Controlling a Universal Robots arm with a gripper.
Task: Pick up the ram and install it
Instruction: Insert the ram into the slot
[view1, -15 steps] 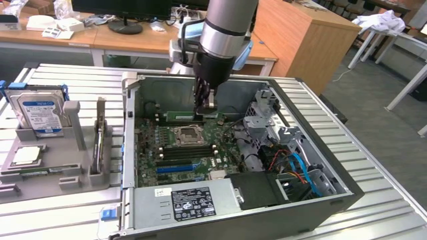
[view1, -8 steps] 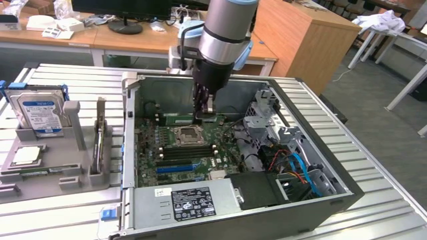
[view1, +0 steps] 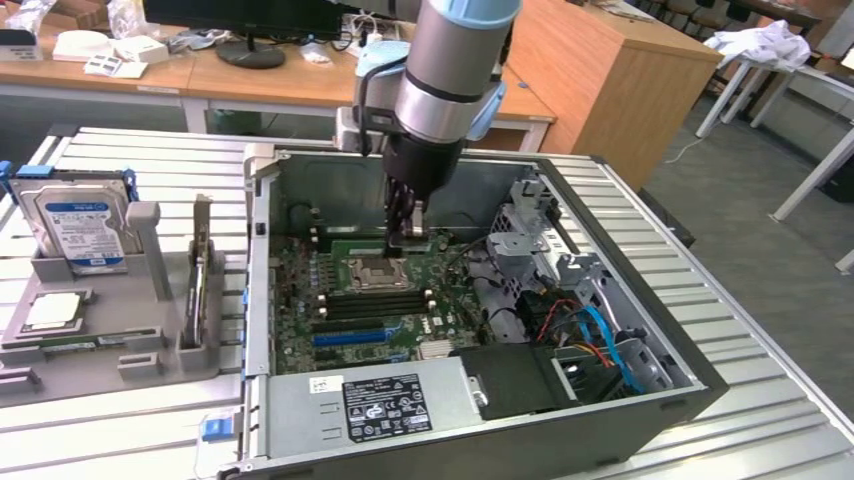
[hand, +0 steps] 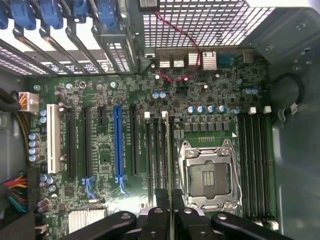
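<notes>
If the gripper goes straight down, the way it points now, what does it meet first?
Most likely the memory slots beside the CPU socket. The gripper is shut on the ram, held edge-down right over them, so the ram would touch first. How far above them it hangs is unclear.

We'd call this a robotics lab tucked into an office-type room. There's 1 open PC tower (view1: 627, 425) lying on a slatted metal bench (view1: 134, 415), a grey parts holder (view1: 150, 250) next to it, and 1 robot arm (view1: 447, 80) reaching into the case. Behind that we see wooden desks (view1: 267, 88) with a monitor (view1: 247, 12) and loose clutter (view1: 114, 50) on top.
</notes>
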